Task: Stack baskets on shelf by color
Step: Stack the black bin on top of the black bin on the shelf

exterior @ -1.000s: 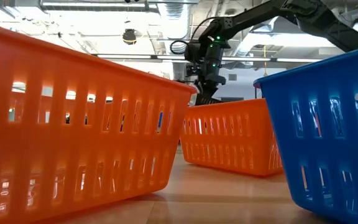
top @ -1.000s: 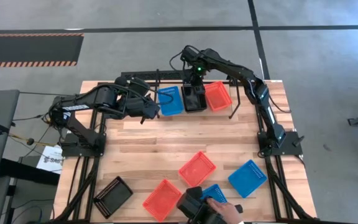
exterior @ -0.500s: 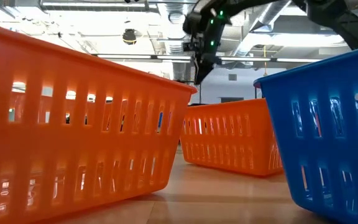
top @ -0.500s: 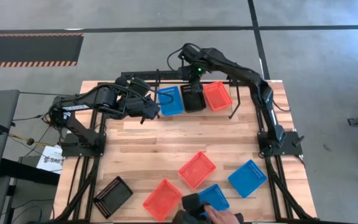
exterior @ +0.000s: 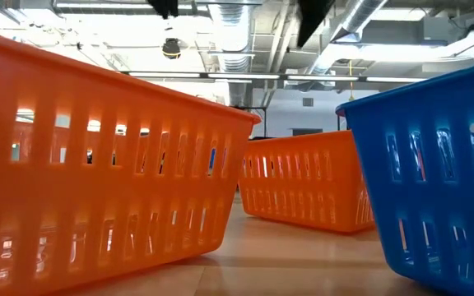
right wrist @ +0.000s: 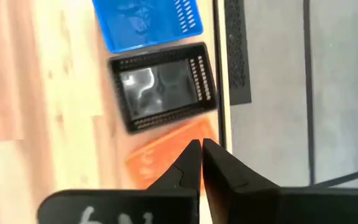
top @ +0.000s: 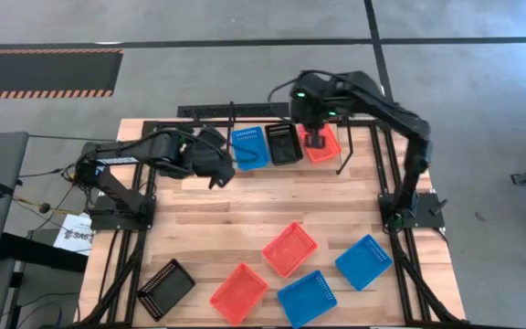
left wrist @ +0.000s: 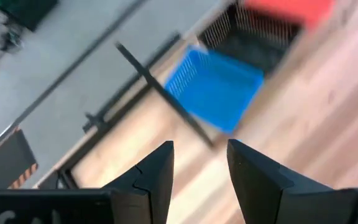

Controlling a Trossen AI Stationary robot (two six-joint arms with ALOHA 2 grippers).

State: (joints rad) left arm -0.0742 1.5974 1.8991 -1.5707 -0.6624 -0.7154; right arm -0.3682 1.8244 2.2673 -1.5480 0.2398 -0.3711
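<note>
High view showed the right gripper [top: 315,137], fingers nearly closed and empty, above the red basket [top: 320,144] on the shelf [top: 210,111].

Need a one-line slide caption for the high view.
Right gripper, shut, above the red-orange basket beside black and blue baskets on the shelf; five more baskets wait.
</note>
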